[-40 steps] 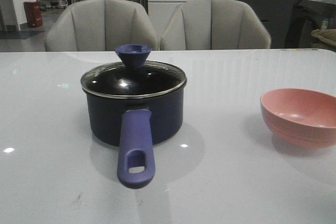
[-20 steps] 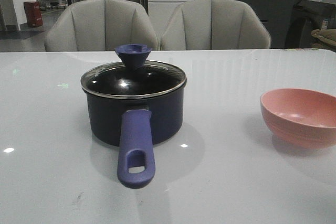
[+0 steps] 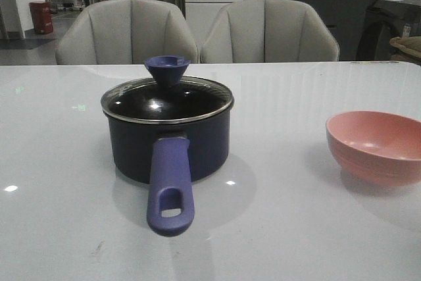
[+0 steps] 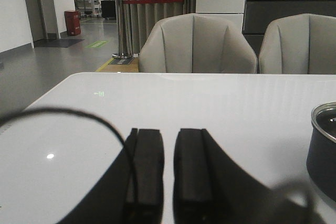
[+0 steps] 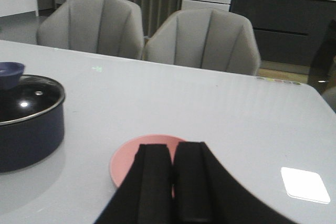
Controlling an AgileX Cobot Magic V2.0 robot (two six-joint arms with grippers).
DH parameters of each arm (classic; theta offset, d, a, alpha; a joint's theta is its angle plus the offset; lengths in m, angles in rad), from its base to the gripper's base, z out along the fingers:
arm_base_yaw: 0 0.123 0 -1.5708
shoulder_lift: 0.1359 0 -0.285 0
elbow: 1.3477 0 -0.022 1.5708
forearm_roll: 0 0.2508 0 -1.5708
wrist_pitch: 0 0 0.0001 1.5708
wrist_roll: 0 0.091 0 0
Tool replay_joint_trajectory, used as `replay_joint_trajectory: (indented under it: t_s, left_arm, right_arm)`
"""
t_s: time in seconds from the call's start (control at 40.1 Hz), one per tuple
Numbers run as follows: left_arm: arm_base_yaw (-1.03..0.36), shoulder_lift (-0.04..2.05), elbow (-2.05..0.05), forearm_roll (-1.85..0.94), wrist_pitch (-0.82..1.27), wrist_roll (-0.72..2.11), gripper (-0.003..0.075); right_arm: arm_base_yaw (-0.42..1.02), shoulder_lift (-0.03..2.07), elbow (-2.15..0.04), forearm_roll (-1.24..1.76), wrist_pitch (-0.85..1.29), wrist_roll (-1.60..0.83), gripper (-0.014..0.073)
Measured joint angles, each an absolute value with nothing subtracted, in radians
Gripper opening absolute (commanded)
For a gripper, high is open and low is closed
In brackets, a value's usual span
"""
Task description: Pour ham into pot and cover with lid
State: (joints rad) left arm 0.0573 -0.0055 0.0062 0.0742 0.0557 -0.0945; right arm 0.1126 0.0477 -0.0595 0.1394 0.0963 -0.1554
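Observation:
The dark navy pot (image 3: 168, 146) stands left of the table's middle, its purple-blue handle (image 3: 170, 189) pointing at me. The glass lid (image 3: 168, 100) with its blue knob (image 3: 166, 68) sits flat on the pot's rim. The ham is out of view. Neither gripper appears in the front view. My left gripper (image 4: 169, 135) hovers over bare table, fingers nearly together with nothing between, and the pot's edge (image 4: 323, 150) is off to one side. My right gripper (image 5: 173, 148) is shut and empty, just before the pink bowl (image 5: 126, 161), apart from the covered pot (image 5: 26, 135).
A pink bowl (image 3: 376, 146) sits at the right of the white table (image 3: 283, 228), and what shows of its inside is bare. Two grey chairs (image 3: 128, 31) stand behind the far edge.

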Motion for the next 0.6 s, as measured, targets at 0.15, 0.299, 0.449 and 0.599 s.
replay_joint_trajectory:
  t_s: [0.15, 0.299, 0.449, 0.599]
  left_arm:
    - [0.057, -0.006, 0.006, 0.074, 0.056, -0.094, 0.0144]
    - [0.057, -0.006, 0.006, 0.074, 0.056, -0.094, 0.0144]
    - [0.057, -0.006, 0.006, 0.073, 0.056, -0.094, 0.0144]
    - [0.057, -0.006, 0.006, 0.073, 0.056, -0.094, 0.0144]
  right_arm:
    - [0.102, 0.045, 0.024, 0.051, 0.000, -0.063, 0.0153]
    - [0.100, 0.014, 0.025, 0.036, -0.005, -0.043, 0.0153]
    - [0.092, -0.009, 0.025, 0.033, -0.007, -0.023, 0.0153]
    - [0.092, -0.009, 0.025, 0.031, 0.000, 0.000, 0.0153]
